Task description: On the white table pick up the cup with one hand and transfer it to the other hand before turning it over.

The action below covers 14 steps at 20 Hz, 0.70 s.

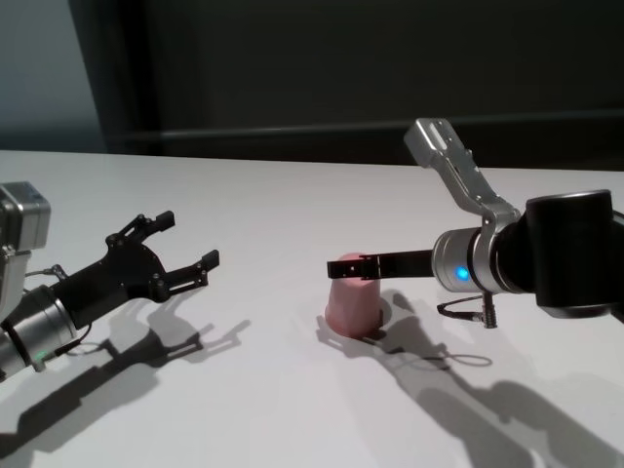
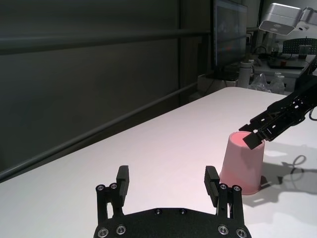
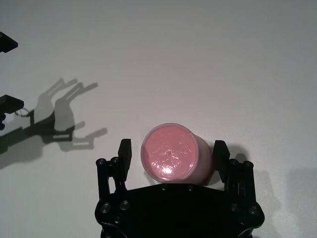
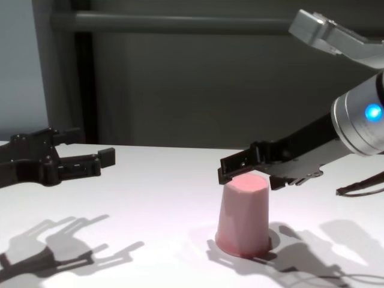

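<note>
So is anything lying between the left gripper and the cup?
No. In the head view only bare white table and the gripper's shadow lie between the open left gripper and the upside-down cup.

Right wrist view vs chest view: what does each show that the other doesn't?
Right wrist only: looks straight down on the cup's closed base, which faces up, with the right gripper's fingers spread on either side, gaps visible to the cup wall.

Chest only: the cup's side profile, upside down, wide rim on the white table; the whole left gripper open off to the left, above the table; the dark wall behind.

Both: cup, table, right gripper at the cup's top, gripper shadows.
</note>
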{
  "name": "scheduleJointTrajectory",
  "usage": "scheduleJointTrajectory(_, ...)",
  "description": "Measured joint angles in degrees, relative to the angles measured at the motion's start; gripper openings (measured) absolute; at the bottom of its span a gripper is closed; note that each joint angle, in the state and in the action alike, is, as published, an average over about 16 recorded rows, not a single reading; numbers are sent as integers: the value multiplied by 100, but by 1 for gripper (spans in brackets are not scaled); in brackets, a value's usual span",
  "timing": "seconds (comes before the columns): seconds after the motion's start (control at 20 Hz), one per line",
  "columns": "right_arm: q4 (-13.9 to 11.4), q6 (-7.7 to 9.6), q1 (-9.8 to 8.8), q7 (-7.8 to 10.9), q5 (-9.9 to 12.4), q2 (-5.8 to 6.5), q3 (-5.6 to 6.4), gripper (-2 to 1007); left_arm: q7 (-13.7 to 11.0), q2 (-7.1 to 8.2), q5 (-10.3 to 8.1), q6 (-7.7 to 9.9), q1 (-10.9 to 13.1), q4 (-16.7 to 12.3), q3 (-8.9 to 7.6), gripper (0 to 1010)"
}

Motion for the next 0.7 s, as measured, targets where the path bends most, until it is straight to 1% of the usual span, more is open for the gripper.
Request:
scheduleJointTrajectory(0.25,-3,-7,-3,3,1,0,4,998,0,0,0,0,0,0,0,1001)
scheduleJointTrajectory(0.4,-12,-69,-17,15,6,1,24,1000,0,0,0,0,0,0,0,1001)
scheduleJointTrajectory(0.55,-35,-211,-52,35,28,3,73,1000,0,0,0,0,0,0,0,1001)
scheduleJointTrajectory(0.7,-71,-426,-109,58,72,10,152,1000,0,0,0,0,0,0,0,1001)
